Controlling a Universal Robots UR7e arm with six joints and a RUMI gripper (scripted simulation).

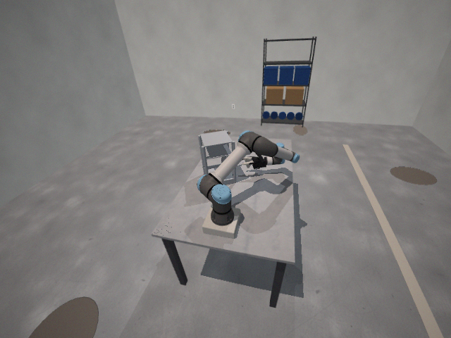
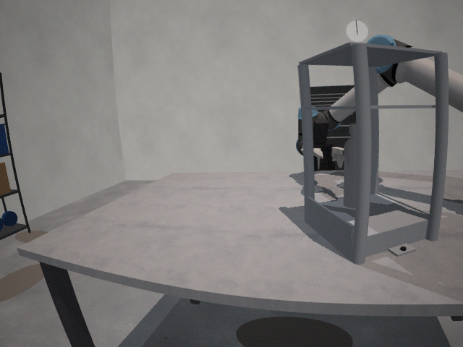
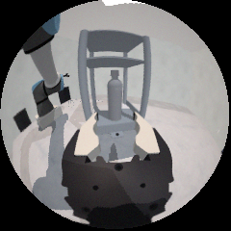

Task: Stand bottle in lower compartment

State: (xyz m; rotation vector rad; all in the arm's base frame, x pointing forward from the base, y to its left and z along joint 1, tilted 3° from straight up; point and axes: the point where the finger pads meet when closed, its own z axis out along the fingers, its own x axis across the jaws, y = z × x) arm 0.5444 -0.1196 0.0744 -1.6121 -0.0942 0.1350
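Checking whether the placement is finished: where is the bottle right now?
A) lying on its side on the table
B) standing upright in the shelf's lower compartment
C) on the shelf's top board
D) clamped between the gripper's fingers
B: the bottle stands cap up inside the shelving unit, ahead of the open gripper.

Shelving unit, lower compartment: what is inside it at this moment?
A grey bottle stands upright, cap up, inside the shelving unit. The gripper is outside, fingers apart, holding nothing. The front lip hides the bottle's base, so its footing cannot be seen.
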